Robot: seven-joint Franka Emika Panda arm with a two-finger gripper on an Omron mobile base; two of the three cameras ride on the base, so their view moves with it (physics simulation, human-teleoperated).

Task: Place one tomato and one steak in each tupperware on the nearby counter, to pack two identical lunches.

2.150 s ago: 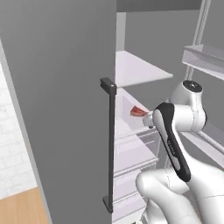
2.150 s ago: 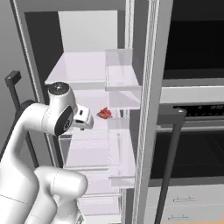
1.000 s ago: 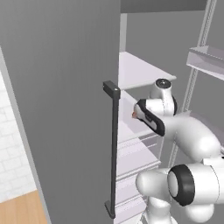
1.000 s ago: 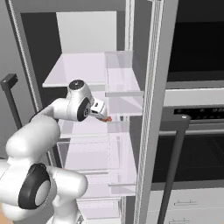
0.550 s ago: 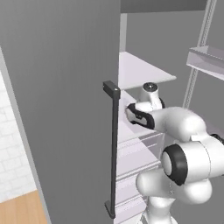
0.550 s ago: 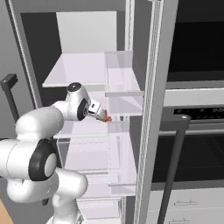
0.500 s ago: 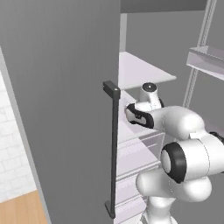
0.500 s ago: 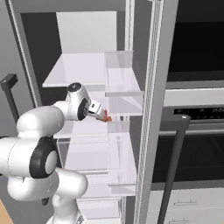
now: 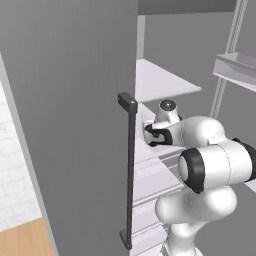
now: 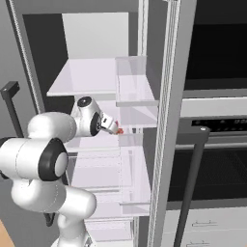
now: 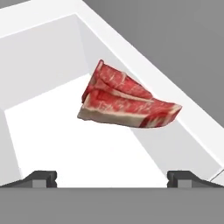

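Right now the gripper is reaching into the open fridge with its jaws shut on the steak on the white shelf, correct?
Not quite. The gripper is reaching into the open fridge, but its jaws stand wide open, short of the steak; nothing is gripped. The hand view shows the steak lying free on the white shelf ahead of the fingertips.

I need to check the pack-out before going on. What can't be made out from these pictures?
- Steak: a red speck past the hand in the right base view, too small to read.
- Steak count: in the hand view the slabs overlap, so one or two is unclear.
- Hand in the left base view: fingers hidden behind the hand itself.
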